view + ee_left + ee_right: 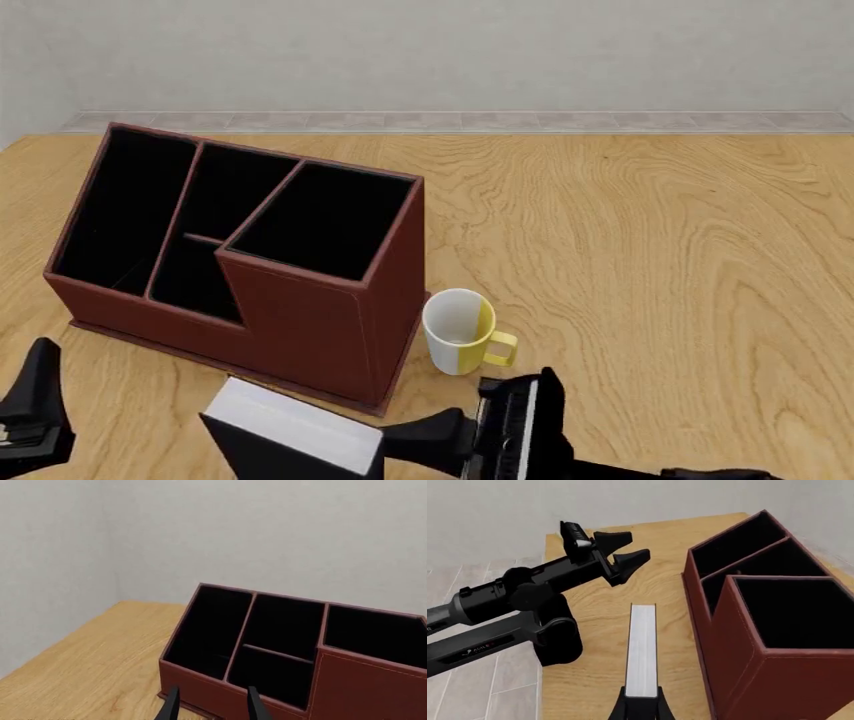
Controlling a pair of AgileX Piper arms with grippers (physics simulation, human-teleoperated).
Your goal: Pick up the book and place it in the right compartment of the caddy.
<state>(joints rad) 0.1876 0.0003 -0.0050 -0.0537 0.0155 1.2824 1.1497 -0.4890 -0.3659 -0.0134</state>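
While clamped edgewise, book [642, 650] sits between fingers of my right gripper [642, 703], page block up, still standing on table beside caddy [320, 320] front wall, to be lifted so it can drop upright into right compartment [320, 220]. Right arm low, reaching leftward across table. Left gripper [212, 704] idle, fingers parted, empty. Mug [461, 330] just beside caddy corner.

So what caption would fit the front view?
Right tool holds a book beside the caddy and mug.

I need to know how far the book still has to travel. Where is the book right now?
In the front view the book sits at the near edge, clamped in the right gripper, just in front of the caddy, left of the mug.
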